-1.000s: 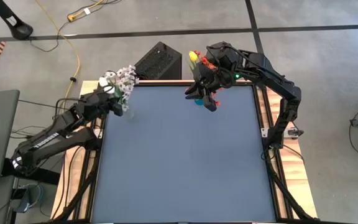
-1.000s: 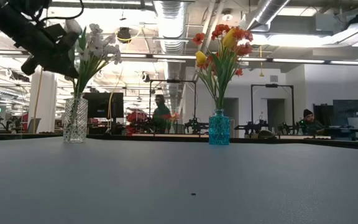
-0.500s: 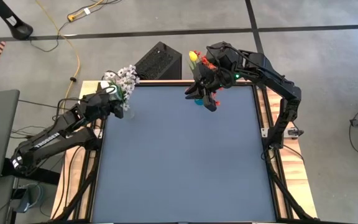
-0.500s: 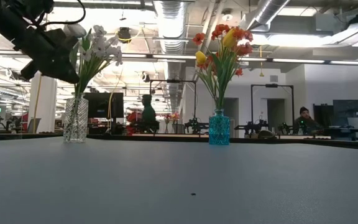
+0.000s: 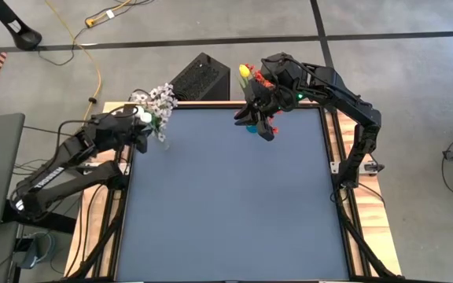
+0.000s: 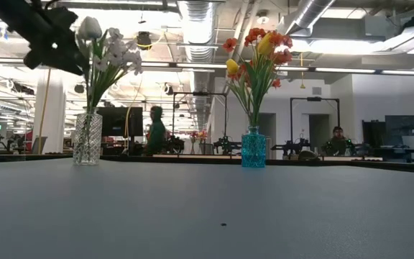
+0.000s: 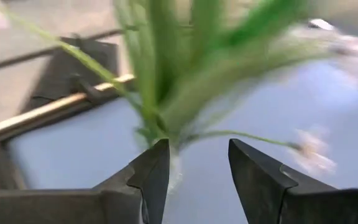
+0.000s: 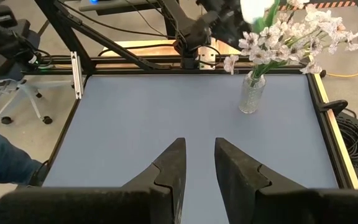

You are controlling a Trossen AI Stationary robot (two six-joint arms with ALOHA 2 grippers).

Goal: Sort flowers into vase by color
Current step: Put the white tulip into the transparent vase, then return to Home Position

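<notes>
Sort looks basically done: white flowers (image 6: 110, 54) sit in the clear vase (image 6: 87, 139), red/yellow flowers (image 6: 259, 54) in the blue vase (image 6: 253, 149), table (image 5: 226, 196) bare, left gripper (image 7: 194, 165) parted and empty beside the white stems, right gripper (image 8: 197, 158) slightly apart, empty, above the blue vase.

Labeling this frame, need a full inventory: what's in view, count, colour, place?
Clear vase: one, cut glass, table's far left corner, holding white flowers.
Blue vase: one, turquoise, far edge right of centre, holding red and yellow flowers.
Table: one, blue-grey top, wooden frame.
Black box: one, on the floor beyond the table.
Yellow cable: one, on the floor, far left.
People: two, in the room behind, low view.
Left gripper: open, stems ahead of the fingers.
Right gripper: open, empty, above the blue vase.
</notes>
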